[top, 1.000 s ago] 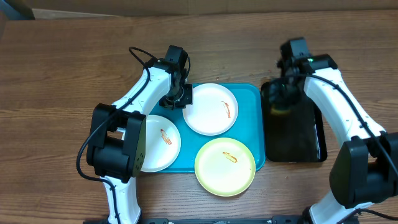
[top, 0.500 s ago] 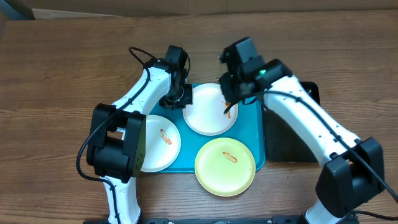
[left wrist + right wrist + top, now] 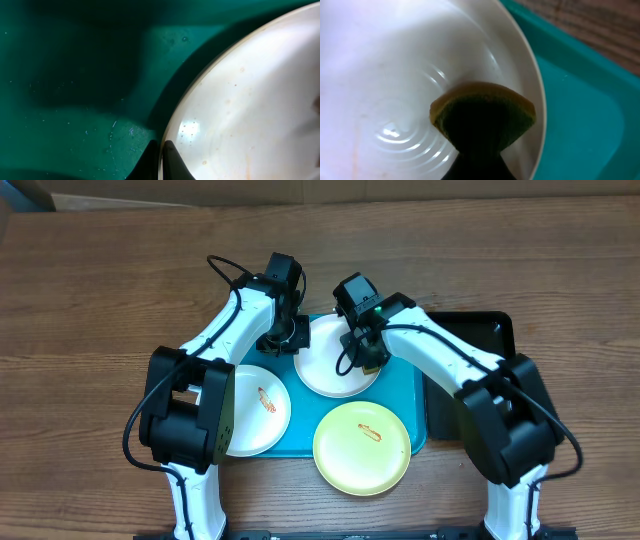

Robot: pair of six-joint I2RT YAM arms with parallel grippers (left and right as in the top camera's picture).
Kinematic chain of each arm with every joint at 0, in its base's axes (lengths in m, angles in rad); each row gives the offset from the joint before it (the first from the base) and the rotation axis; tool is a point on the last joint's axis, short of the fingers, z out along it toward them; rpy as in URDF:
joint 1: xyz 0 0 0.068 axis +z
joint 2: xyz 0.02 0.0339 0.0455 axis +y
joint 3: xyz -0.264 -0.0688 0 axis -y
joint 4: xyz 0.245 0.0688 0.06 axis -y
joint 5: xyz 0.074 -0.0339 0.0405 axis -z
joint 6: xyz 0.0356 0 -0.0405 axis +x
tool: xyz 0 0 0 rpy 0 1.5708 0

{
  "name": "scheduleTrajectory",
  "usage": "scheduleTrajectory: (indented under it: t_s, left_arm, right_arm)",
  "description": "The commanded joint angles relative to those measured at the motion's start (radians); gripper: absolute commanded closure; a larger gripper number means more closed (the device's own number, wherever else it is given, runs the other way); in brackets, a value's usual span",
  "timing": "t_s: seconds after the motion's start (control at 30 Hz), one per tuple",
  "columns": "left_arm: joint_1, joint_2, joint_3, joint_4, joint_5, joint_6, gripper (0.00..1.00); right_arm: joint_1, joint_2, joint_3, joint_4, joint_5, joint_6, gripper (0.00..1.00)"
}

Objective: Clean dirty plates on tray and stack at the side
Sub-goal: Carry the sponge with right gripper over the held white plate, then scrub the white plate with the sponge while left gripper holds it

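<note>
near-left plate (image 3: 250,418): white, orange-smeared, lying flat.
left gripper (image 3: 291,337): clamping far plate (image 3: 320,375) by its left rim.
right gripper (image 3: 366,356): gripping sponge (image 3: 482,117), pressing it onto far plate.
yellow-green plate (image 3: 360,458): smeared, overhanging tray (image 3: 408,395) near edge.
tray: turquoise, long axis running left-right.

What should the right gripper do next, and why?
Probably sweep the sponge across the top white plate: the right gripper holds it against the plate near the rim, while the left gripper pinches the plate's left rim, steadying it on the tray.
</note>
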Motion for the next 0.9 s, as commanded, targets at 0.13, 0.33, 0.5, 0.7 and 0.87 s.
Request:
scheduleTrajectory:
  t_s: [0.13,0.33,0.5,0.7,0.87]
  left_arm:
    - [-0.002,0.008,-0.005,0.003,0.000,-0.024,0.96]
    - [-0.002,0.008,-0.005,0.003,0.000,-0.024,0.96]
    - [-0.002,0.008,-0.005,0.002,0.000,-0.024,0.96]
    - [-0.002,0.008,-0.005,0.003,0.000,-0.024,0.96]
    - [-0.002,0.008,-0.005,0.001,0.000,-0.021,0.96]
  right_arm:
    - [0.002,0.084,-0.005,0.008,0.000,0.057,0.96]
    - [0.001,0.111,-0.006,0.002,-0.075,0.071,0.96]
    - [-0.004,0.111,-0.006,0.002,-0.197,0.071,0.96]
    - [-0.043,0.111,-0.006,0.026,-0.489,0.071,0.96]
    - [-0.050,0.108,0.005,0.091,-0.661,0.071,0.96]
